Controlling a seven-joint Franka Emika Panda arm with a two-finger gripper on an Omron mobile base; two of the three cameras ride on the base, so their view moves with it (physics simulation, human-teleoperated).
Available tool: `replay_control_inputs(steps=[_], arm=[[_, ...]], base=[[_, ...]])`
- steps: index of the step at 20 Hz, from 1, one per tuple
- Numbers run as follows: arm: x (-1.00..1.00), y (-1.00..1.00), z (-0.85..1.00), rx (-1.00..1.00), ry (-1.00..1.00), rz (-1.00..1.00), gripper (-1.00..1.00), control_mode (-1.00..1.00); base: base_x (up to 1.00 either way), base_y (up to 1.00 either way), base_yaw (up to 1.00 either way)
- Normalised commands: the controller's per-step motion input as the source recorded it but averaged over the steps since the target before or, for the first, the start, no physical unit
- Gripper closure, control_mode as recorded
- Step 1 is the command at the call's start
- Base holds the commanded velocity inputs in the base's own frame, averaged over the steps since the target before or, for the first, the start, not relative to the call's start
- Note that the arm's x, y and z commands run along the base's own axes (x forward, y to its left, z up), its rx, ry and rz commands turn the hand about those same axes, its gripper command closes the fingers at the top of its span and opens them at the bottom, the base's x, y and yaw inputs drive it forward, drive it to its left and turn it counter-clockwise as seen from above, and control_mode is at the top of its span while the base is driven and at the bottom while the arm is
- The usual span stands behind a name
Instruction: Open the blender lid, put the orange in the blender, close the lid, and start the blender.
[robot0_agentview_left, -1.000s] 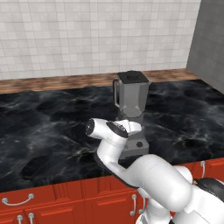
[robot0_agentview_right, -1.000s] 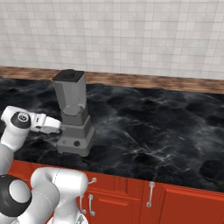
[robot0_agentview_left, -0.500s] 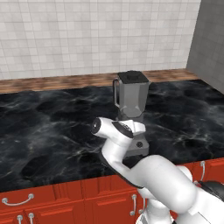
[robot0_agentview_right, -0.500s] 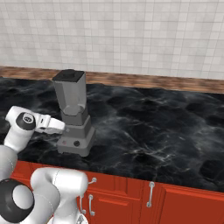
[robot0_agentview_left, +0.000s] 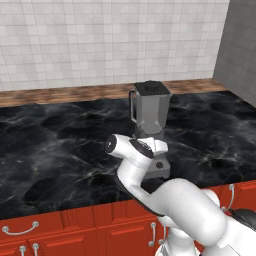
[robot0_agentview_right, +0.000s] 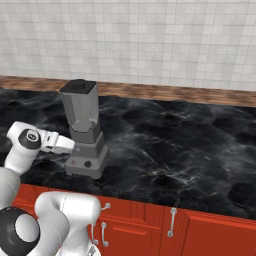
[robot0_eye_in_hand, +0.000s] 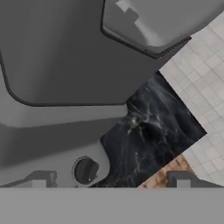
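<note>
Left base view: the gripper (robot0_agentview_left: 161, 152) sits low against the front of the blender (robot0_agentview_left: 150, 120), at base level, well below the blender lid (robot0_agentview_left: 151, 88), which lies flat on top of the jar. Right base view: the gripper (robot0_agentview_right: 70, 145) reaches in from the side and is touching or just short of the blender (robot0_agentview_right: 82, 127) where jar meets base; the blender lid (robot0_agentview_right: 78, 86) is above it, seated square. The black marble counter (robot0_agentview_right: 170, 140) extends beyond the gripper. The orange cannot be located in these views. Hand view: the two fingertips (robot0_eye_in_hand: 39, 180) rise at the bottom edge with a clear gap between them and nothing held, so the jaws stand apart; the black knob (robot0_eye_in_hand: 85, 170) lies between and just ahead of them, nearer one finger. Judgement: the step in hand appears to be starting the blender. Centre the knob between the fingers, advance squarely, and apply light contact only, since a skewed push could slide the base
</note>
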Motion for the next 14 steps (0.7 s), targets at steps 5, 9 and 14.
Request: replay_control_inputs(steps=[5,9,14], arm=[[-0.23,-0.02,0.00,0.00,0.00,-0.06,-1.00,-1.00],[-0.14,0.00,0.00,0.00,0.00,-0.06,-1.00,-1.00],[-0.16,0.00,0.00,0.00,0.00,-0.05,-1.00,-1.00]], base=[[0.00,0.00,0.00],[0.00,0.00,0.00],[0.00,0.00,0.00]])
